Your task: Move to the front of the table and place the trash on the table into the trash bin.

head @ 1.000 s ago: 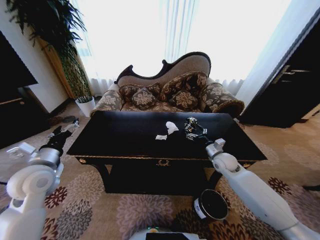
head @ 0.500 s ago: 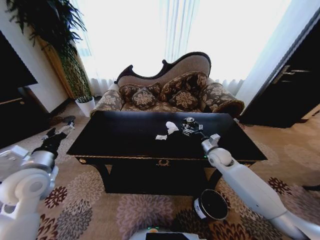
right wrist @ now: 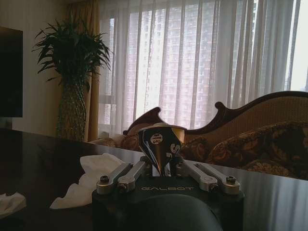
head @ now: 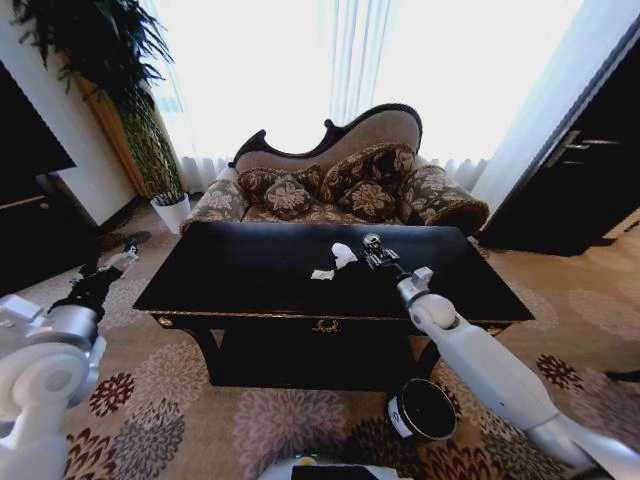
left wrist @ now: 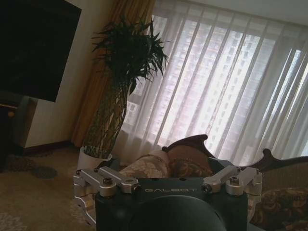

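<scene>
Two white paper scraps [head: 337, 260] lie mid-bench [head: 250, 270]; trash bin [head: 422, 410] on floor below right front corner. Right hand [head: 373, 247] over bench near scraps. Left hand [head: 125, 255] beyond left edge, fingers open.
Right wrist view: hand [right wrist: 161, 166] pinches shiny can [right wrist: 161, 144]; nothing seen binned.

Home living room, formal style. Ornate carved-frame sofa [head: 335, 175] with patterned cushions [head: 288, 196] at 12 o'clock, backed by full-height sheer curtains [head: 350, 60] over a bright window. Glossy black bench [head: 250, 270] with gold trim sits in front of it on floral carpet [head: 170, 400]. Tall potted plant [head: 120, 70] in a white pot [head: 172, 212] at 10 o'clock; dark door [head: 590, 170] at 2 o'clock.
</scene>
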